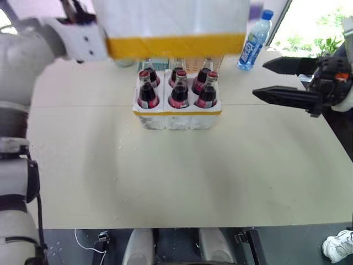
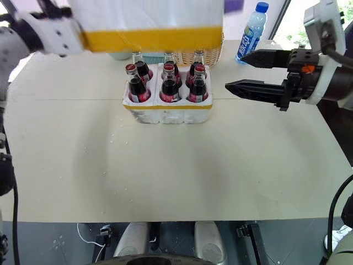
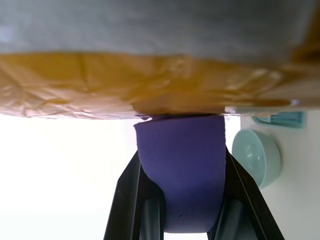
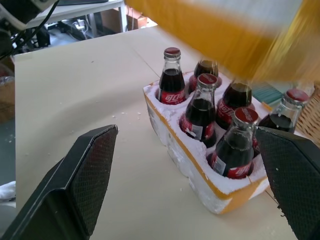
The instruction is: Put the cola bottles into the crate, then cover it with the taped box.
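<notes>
- Crate (image 2: 167, 112) sits on the table (image 2: 165, 176) as the landmark here: a low white foam block with a yellow band around its upper edge.
- Six cola bottles (image 2: 168, 85) stand upright in the crate's wells, three in the near row and three behind, red caps up and red labels showing.
- Right gripper (image 2: 236, 70) hangs level to the right of the crate, clear of it, pointing toward it; its two black fingers (image 2: 259, 90) are spread wide and nothing is between them.
- Taped box (image 2: 149, 25) is up in the air above and slightly behind the crate, not touching the bottles; its yellow tape band runs along the lower edge, just over the far row of caps.
- Left gripper (image 3: 177, 220) has the taped box at its left end, fingers closed against a purple piece that meets the box's yellow tape.
- Wicker basket (image 2: 207, 55) stands right behind the crate, partly hidden by the box.
- Blue-capped water bottle (image 2: 251, 32) stands upright beyond the crate, to its far right.
- Pale green bowl (image 3: 257, 157) lies on the table beyond the box, seen from the left wrist.
</notes>
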Motion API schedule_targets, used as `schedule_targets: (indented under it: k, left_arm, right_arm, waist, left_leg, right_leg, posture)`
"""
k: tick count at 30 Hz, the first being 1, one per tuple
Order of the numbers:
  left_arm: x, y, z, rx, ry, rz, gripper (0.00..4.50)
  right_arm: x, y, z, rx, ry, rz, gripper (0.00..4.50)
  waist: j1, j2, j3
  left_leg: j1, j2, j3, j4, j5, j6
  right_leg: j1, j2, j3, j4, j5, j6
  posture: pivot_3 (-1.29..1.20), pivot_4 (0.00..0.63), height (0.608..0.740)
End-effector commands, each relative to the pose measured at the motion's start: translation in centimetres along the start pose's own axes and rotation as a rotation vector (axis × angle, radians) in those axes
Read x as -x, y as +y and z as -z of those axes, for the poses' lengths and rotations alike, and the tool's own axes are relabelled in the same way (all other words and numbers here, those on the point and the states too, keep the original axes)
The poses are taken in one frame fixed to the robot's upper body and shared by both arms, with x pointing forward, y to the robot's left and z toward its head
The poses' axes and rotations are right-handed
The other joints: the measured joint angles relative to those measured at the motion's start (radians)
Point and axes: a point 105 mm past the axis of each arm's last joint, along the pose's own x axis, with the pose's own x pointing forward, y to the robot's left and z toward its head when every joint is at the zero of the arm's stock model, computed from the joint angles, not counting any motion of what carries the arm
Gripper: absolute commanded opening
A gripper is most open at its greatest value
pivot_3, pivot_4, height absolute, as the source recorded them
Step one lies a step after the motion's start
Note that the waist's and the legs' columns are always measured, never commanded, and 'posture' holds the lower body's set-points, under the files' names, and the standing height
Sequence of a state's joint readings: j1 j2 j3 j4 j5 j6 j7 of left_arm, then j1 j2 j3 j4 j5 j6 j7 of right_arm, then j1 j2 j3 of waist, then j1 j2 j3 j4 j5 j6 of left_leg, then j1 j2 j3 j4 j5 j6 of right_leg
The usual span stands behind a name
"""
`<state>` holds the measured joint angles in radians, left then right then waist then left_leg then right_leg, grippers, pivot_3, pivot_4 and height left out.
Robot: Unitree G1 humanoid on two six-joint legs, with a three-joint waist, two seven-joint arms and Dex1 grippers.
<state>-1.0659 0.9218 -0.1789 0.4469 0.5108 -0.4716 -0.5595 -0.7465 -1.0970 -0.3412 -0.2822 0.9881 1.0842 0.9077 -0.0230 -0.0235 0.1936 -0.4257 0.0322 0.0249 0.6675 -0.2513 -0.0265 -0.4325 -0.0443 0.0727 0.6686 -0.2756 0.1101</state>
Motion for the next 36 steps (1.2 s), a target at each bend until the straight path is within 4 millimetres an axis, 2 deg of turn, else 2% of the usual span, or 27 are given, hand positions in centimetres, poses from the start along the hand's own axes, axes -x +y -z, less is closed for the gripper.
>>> schedule_targets:
  k: [1,6,12,18,26,29,32,35,36]
  left_arm:
    - [0.3,-0.3,0.0,-0.162,0.04,-0.013,0.4]
    - [-0.6,-1.6,-1.2,-0.218,0.04,-0.036,0.4]
    - [-1.3,-2.7,-3.0,-0.17,0.007,-0.095,0.4]
    - [-0.7,-5.6,-2.9,-0.156,0.02,-0.033,0.4]
    - [0.4,-5.5,-2.9,-0.236,-0.006,-0.127,4.44]
    - [1.7,-5.4,-2.9,-0.217,-0.042,-0.17,4.44]
    - [3.5,-6.0,-3.0,-0.033,-0.094,-0.178,4.44]
    - [6.3,-8.5,-5.4,0.157,-0.273,-0.027,4.44]
    - [7.3,-9.7,-5.4,0.236,-0.279,0.042,4.44]
  right_arm:
    - [0.6,0.6,-1.3,0.053,-0.045,0.011,4.5]
    - [0.7,0.7,-1.6,0.043,-0.069,0.023,4.5]
    - [0.8,1.1,-0.8,0.049,-0.032,0.02,4.5]
    - [1.2,1.3,0.2,0.056,0.017,0.021,4.5]
    - [1.5,0.6,1.4,0.015,0.032,0.059,4.5]
    - [1.7,0.4,1.9,0.002,0.041,0.075,4.5]
    - [2.0,0.2,2.5,-0.012,0.048,0.093,4.5]
    - [2.3,-0.1,3.0,-0.03,0.05,0.119,4.5]
    - [2.5,-0.2,3.2,-0.035,0.051,0.124,4.5]
  waist:
    - [0.001,0.0,0.0]
    - [0.008,0.0,0.0]
    - [0.01,0.0,0.0]
    - [0.009,0.0,0.0]
    - [0.01,0.0,0.0]
    - [0.008,0.0,0.0]
    - [0.007,0.0,-0.001]
    - [0.005,0.0,-0.001]
    - [0.005,0.0,-0.001]
  left_leg:
    - [0.0,0.0,0.0,0.0,0.0,0.0]
    - [-0.001,0.0,0.0,0.0,0.0,0.0]
    - [-0.001,-0.001,0.0,0.0,0.0,0.0]
    - [0.0,0.0,0.0,0.0,0.0,0.0]
    - [0.0,0.0,-0.001,0.0,0.0,0.0]
    - [0.0,0.0,-0.001,0.0,0.0,0.0]
    - [0.0,0.0,-0.001,0.0,0.0,0.0]
    - [0.0,0.001,0.0,0.0,0.0,0.0]
    - [0.001,0.002,0.0,0.0,0.0,0.0]
  right_leg:
    - [0.0,0.0,0.0,0.0,0.0,0.0]
    - [0.0,-0.001,0.0,-0.001,0.0,0.0]
    - [0.001,-0.001,0.0,-0.001,0.0,0.0]
    - [0.001,-0.001,0.0,-0.001,0.0,0.0]
    - [0.002,-0.001,0.0,-0.002,0.0,0.0]
    - [0.002,-0.001,0.0,-0.002,0.0,0.0]
    - [0.002,-0.001,0.0,-0.001,0.0,0.0]
    - [0.002,-0.002,0.0,-0.001,0.0,0.0]
    - [0.002,-0.002,0.0,-0.002,0.0,0.0]
  posture:
    - [0.0,0.15,0.74]
    - [0.0,0.15,0.74]
    - [0.0,0.15,0.74]
    - [0.0,0.15,0.74]
    - [0.0,0.15,0.74]
    - [0.0,0.15,0.74]
    - [0.0,0.15,0.74]
    - [0.0,0.15,0.74]
    - [0.0,0.15,0.74]
